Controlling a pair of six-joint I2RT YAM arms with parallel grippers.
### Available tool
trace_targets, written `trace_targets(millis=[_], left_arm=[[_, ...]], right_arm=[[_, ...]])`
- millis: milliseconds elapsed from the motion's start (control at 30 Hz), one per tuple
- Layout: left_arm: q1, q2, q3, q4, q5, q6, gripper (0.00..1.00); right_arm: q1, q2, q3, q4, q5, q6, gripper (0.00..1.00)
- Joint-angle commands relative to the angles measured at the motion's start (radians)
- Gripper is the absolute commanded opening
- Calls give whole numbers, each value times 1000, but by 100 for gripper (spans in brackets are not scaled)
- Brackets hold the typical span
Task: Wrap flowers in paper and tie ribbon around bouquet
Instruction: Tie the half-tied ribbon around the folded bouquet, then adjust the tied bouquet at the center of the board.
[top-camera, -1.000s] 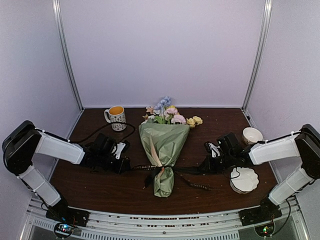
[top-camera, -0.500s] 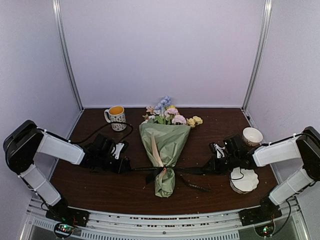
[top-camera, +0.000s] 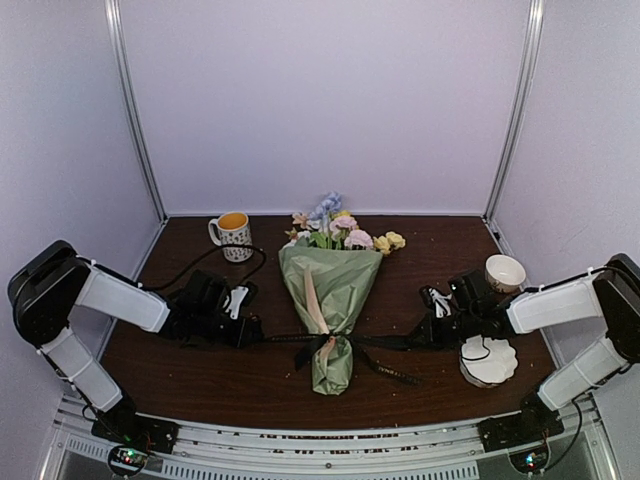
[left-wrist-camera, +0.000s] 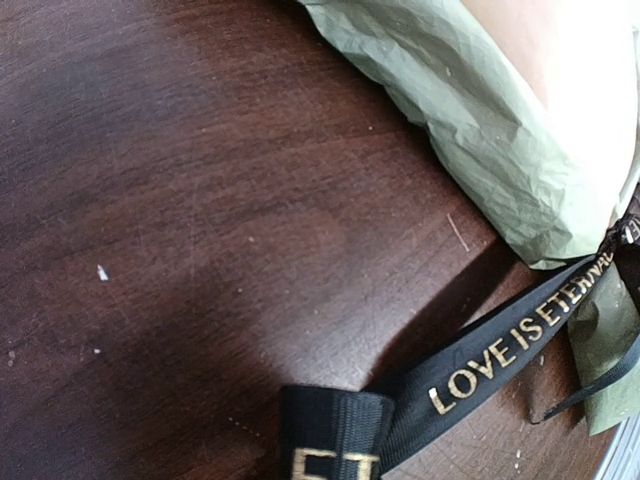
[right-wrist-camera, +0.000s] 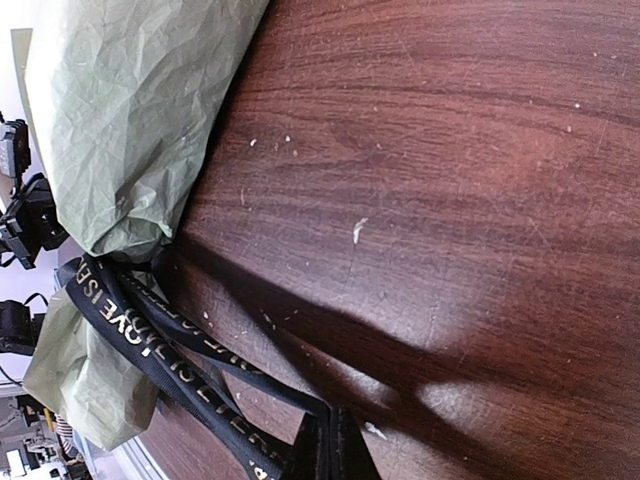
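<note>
ribbon (top-camera: 285, 338) runs in a straight line across the narrow neck of the bouquet (top-camera: 332, 300), where a dark knot (top-camera: 322, 342) sits against the crumpled paper (top-camera: 335, 275). it is cinched there, i judge, because that is where the cone is slimmest and a tie will stop the sheet unrolling. the flowers (top-camera: 340, 232) stick out of the wide far end and the pinched tail points at the arms. the whole bundle lies flat mid-bench, between the two arms, so each can reach one side.

the left hand (top-camera: 250, 335) is clamped fully shut on the ribbon's left run, the right hand (top-camera: 420, 338) fully shut on the right run. in both wrist views the gold-lettered band leaves the closed fingers and goes straight to the knot. held low and on opposite sides, they look set to pull apart and tighten it.

a loose ribbon tail (top-camera: 392, 372) lies on the bench (top-camera: 430, 250) near-right of the neck. mug (top-camera: 233, 234), small bowl (top-camera: 505, 270) and scalloped dish (top-camera: 490, 362) sit out toward the edges, apart from the bouquet.
</note>
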Motion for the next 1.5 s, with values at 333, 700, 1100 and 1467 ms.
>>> trace_targets(millis=[333, 700, 1100, 1467], left_arm=[[44, -14, 15, -64, 84, 53, 8], [43, -424, -16, -230, -185, 39, 98], [54, -526, 77, -291, -413, 85, 73], [-324, -312, 96, -300, -156, 346, 51]], right_arm=[[-11, -40, 117, -214, 143, -51, 25], [-56, -375, 261, -426, 324, -141, 100], [-140, -780, 72, -256, 645, -228, 100], [46, -486, 56, -114, 167, -192, 78]])
